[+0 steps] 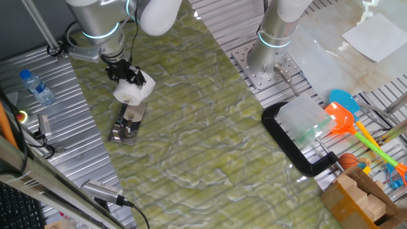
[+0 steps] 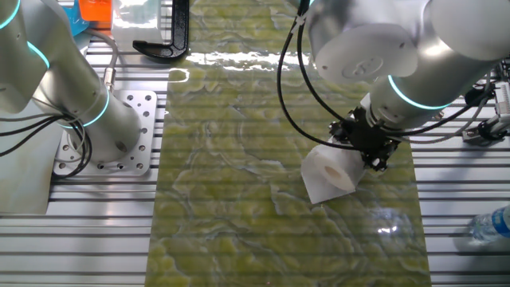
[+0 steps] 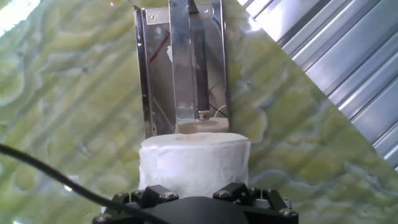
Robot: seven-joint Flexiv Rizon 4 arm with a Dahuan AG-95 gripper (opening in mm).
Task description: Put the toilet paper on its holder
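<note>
Presently, one item in transit: toilet paper, white roll, clenched in the gripper, hanging just short of the holder, which lies at twelve o'clock from the roll on the green mat. Holder's arm points toward the roll. Core apparently meets the arm's tip; contact unclear. Advised handling: keep the core lined up on the arm, slide straight, no tilt.

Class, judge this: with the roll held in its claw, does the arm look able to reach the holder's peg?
Probably yes: the claw holds the toilet paper right at the holder, with nothing between them.
</note>
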